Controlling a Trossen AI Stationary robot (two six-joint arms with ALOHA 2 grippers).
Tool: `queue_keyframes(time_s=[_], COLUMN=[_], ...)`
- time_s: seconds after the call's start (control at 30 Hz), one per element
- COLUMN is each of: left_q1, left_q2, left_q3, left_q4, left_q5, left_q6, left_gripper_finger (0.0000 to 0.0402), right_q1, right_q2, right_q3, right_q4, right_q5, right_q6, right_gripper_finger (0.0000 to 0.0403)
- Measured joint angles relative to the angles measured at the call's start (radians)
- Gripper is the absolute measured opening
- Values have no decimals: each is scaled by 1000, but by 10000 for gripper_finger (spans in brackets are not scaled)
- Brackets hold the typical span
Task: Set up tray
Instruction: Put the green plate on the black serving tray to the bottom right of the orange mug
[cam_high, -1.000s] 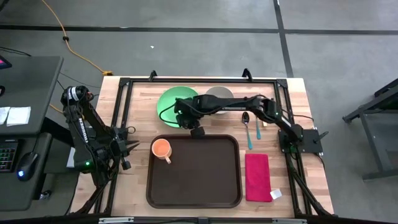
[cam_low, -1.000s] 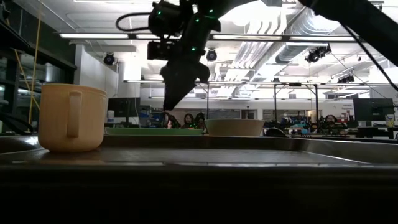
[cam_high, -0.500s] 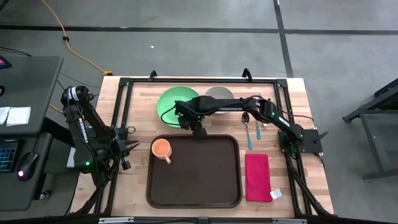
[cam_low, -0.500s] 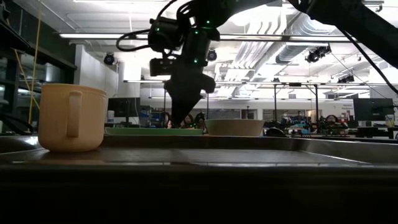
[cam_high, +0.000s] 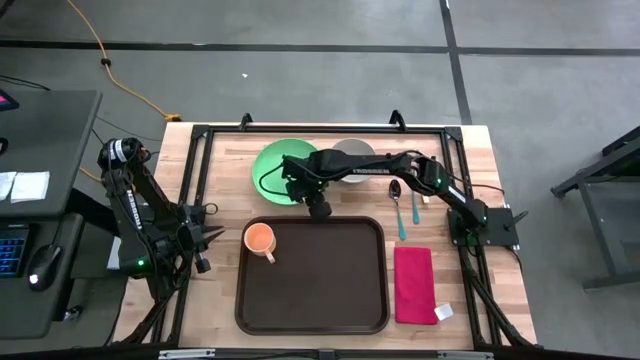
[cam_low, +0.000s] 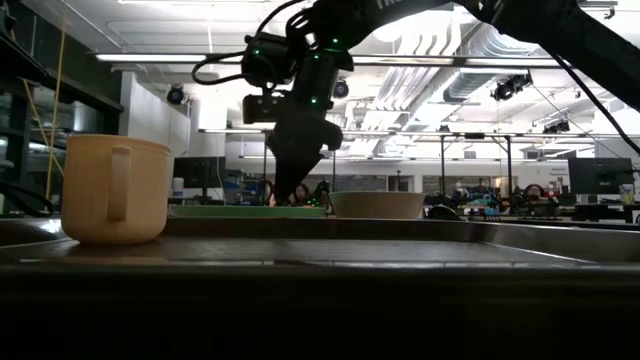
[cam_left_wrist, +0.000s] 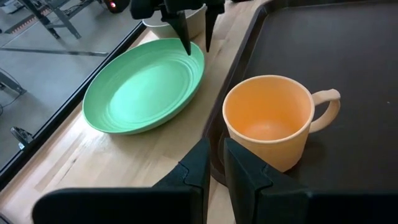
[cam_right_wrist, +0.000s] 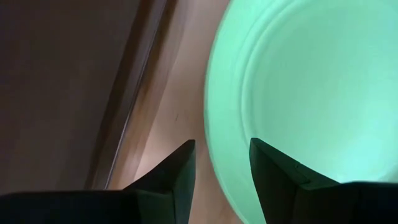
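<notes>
Tray-setting at an early stage. The dark brown tray (cam_high: 311, 275) lies at the table's near middle and carries only the orange mug (cam_high: 260, 240) in its far-left corner. The green plate (cam_high: 275, 163), grey bowl (cam_high: 353, 152), two spoons (cam_high: 398, 205) and red napkin (cam_high: 414, 284) all lie off it on the wood. The right gripper (cam_high: 318, 209) hovers with parted, empty fingers astride the plate's rim, beside the tray's far edge; judged from this, the plate comes next. The left gripper (cam_high: 207, 240) waits near the table's left edge, fingers slightly apart, holding nothing.
</notes>
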Motion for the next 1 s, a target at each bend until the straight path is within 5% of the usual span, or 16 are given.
queue_keyframes(time_s=[1.0], left_q1=[0], left_q2=[0], left_q3=[0], left_q4=[1], left_q5=[0], left_q6=[0], left_gripper_finger=[79], right_q1=[-21], right_q2=[81], right_q3=[0], right_q4=[29], right_q5=[24], right_q6=[-12], right_gripper_finger=[129])
